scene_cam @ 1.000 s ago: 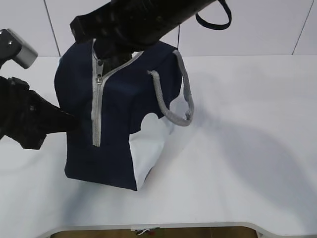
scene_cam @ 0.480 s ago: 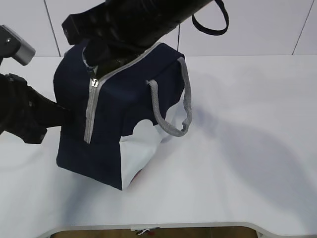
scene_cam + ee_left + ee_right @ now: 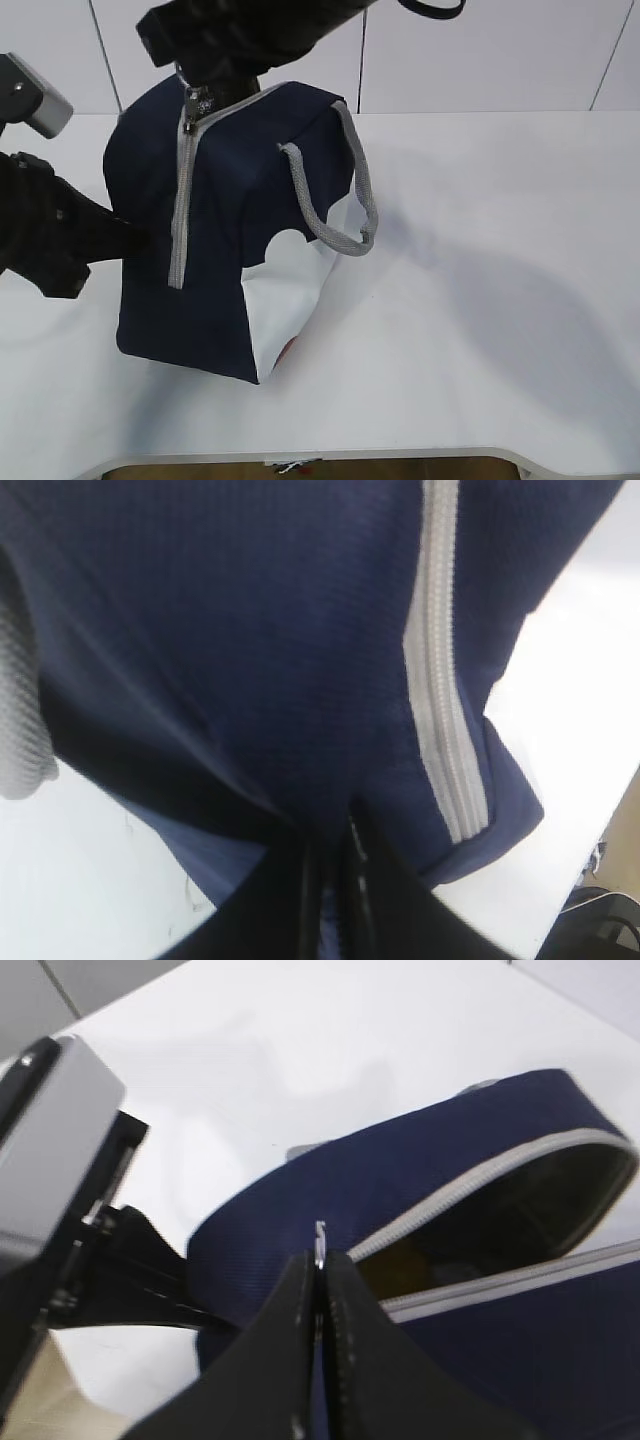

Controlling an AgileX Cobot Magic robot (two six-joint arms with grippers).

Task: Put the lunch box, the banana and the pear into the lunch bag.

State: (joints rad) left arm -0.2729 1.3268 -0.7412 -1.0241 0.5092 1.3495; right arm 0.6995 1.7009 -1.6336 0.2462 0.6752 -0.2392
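Lunch bag [image 3: 215,230] sat upright on the white table [image 3: 500,300], navy, with its grey zipper [image 3: 180,200] partly undone up top. Right gripper [image 3: 318,1260] was clamped on the zipper pull [image 3: 320,1232] directly at its fingertips. Left gripper [image 3: 335,855] was pinched shut on a fold of the bag's side fabric. Grey handle [image 3: 340,190] hung on the far side from the left gripper.

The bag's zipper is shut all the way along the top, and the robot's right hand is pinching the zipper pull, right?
Not quite. The right hand does pinch the zipper pull, but the bag is not zipped shut along the top: the right wrist view shows the zipper gaping open there.
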